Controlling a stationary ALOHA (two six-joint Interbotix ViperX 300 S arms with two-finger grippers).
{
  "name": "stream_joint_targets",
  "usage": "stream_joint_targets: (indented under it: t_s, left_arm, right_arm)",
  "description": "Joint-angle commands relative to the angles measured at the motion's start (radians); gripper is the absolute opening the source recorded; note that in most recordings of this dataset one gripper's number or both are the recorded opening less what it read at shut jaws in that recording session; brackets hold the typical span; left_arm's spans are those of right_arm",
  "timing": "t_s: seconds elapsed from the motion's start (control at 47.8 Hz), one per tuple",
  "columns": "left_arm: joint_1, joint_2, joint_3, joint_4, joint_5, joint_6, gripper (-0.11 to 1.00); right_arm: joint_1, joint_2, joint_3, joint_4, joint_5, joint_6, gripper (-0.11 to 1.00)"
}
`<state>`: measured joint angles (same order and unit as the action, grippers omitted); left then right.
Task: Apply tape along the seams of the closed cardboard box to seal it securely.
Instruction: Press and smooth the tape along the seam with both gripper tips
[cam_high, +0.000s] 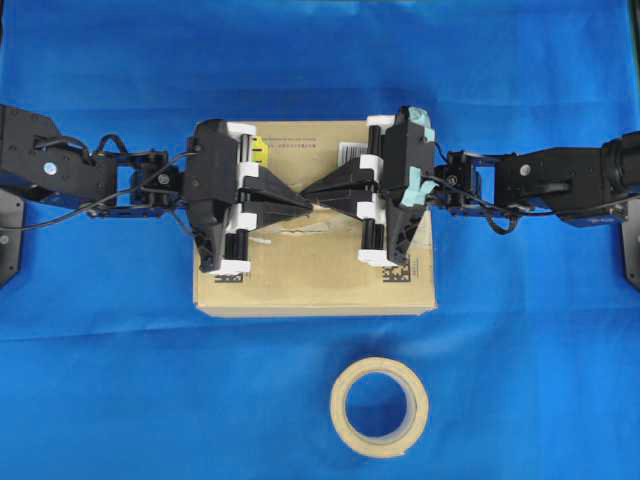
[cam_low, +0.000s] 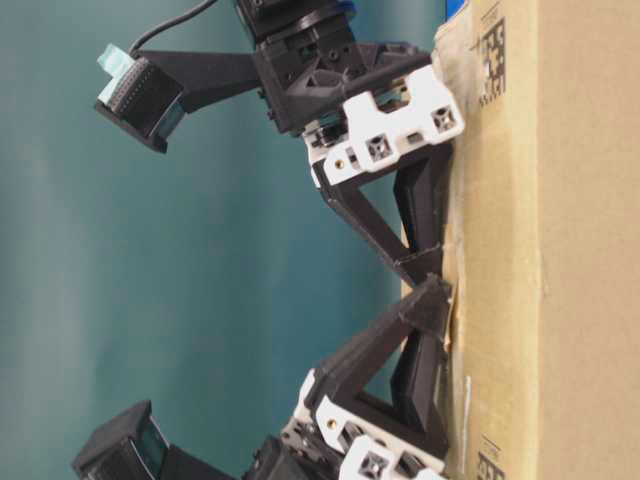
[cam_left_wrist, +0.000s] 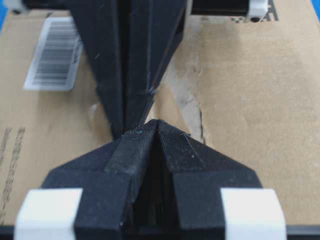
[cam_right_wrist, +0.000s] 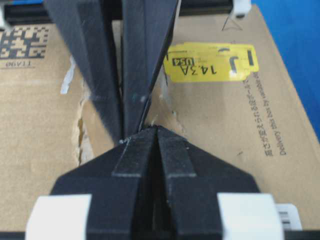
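The brown cardboard box (cam_high: 315, 280) lies at the table's centre, with a yellow sticker (cam_right_wrist: 212, 62) and a white barcode label (cam_left_wrist: 54, 52) on top. Its seams (cam_left_wrist: 201, 120) show as a dark line edged with pale torn residue, just to the near side of the fingertips. Both grippers reach in over the box top. My left gripper (cam_high: 307, 205) and right gripper (cam_high: 303, 192) are shut, and their tips meet nose to nose on the cardboard. A small smooth tan patch, the tape (cam_left_wrist: 170, 110), lies flat beside the tips. Nothing shows between either pair of jaws.
A beige tape roll (cam_high: 379, 407) lies flat on the blue cloth (cam_high: 100, 380) in front of the box. The two arms stretch in from the left and right edges. Black data-matrix codes (cam_right_wrist: 25, 42) are printed near the box's front corners.
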<state>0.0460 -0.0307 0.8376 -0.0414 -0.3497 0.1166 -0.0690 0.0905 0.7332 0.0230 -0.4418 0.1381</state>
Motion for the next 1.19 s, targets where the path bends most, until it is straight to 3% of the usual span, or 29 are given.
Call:
stream_joint_targets:
  t_s: [0.0,0.272,0.481,0.816,1.172]
  left_arm:
    - [0.008,-0.032,0.014,-0.003,0.005,-0.002,0.01]
    - [0.009,-0.063,0.064,-0.003,0.005,-0.005,0.01]
    - [-0.006,-0.083,0.040,-0.003,-0.002,-0.003,0.01]
    - [-0.026,-0.074,-0.055,0.005,-0.018,0.018,0.01]
    - [-0.037,-0.008,-0.052,0.005,-0.057,0.018,0.01]
  right_arm:
    - [0.006,-0.031,0.020,0.002,0.006,0.006,0.00]
    - [0.006,-0.071,0.089,0.017,-0.002,0.015,0.00]
    - [0.009,-0.107,0.089,0.017,-0.002,0.005,0.00]
    - [-0.006,-0.115,0.029,0.012,-0.035,-0.018,0.00]
    - [0.003,-0.012,-0.049,0.012,-0.025,-0.021,0.00]
